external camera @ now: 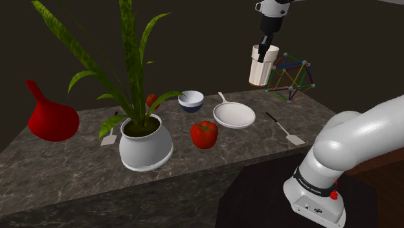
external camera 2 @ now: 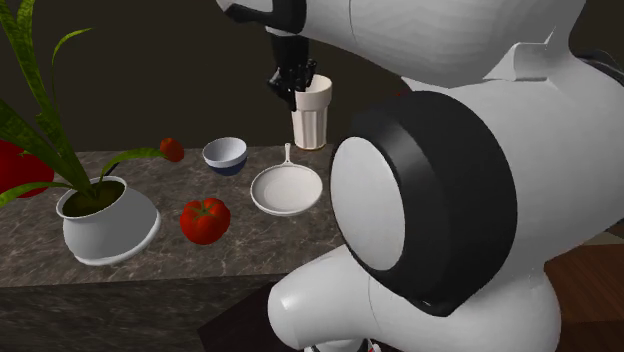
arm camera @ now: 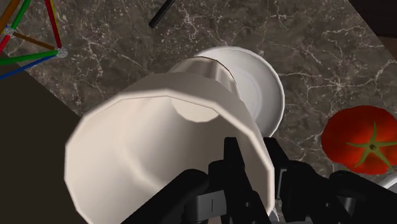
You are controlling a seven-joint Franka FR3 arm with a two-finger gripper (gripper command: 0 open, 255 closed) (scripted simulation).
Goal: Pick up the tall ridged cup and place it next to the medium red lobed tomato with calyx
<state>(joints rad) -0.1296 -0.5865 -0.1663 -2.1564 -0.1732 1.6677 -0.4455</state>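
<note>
The tall ridged cup [external camera: 262,65] [external camera 2: 312,113], cream-white, hangs in the air above the back right of the stone counter [external camera: 78,170]. My gripper [external camera: 263,52] [external camera 2: 297,88] is shut on its rim, one finger inside and one outside. In the wrist view the cup [arm camera: 165,133] tilts away from the gripper [arm camera: 257,168], its wall clamped between the fingers. The red lobed tomato with a green calyx [external camera: 204,134] [external camera 2: 205,220] [arm camera: 359,140] sits near the counter's front, well below the cup and towards the shoulder view's left.
A white frying pan [external camera: 234,116] [arm camera: 267,89] lies under the cup. A blue bowl [external camera: 191,100], a small red fruit [external camera: 151,99], a potted plant [external camera: 145,144], a red vase [external camera: 50,118], a spatula [external camera: 285,129] and a coloured rod frame [external camera: 291,76] share the counter.
</note>
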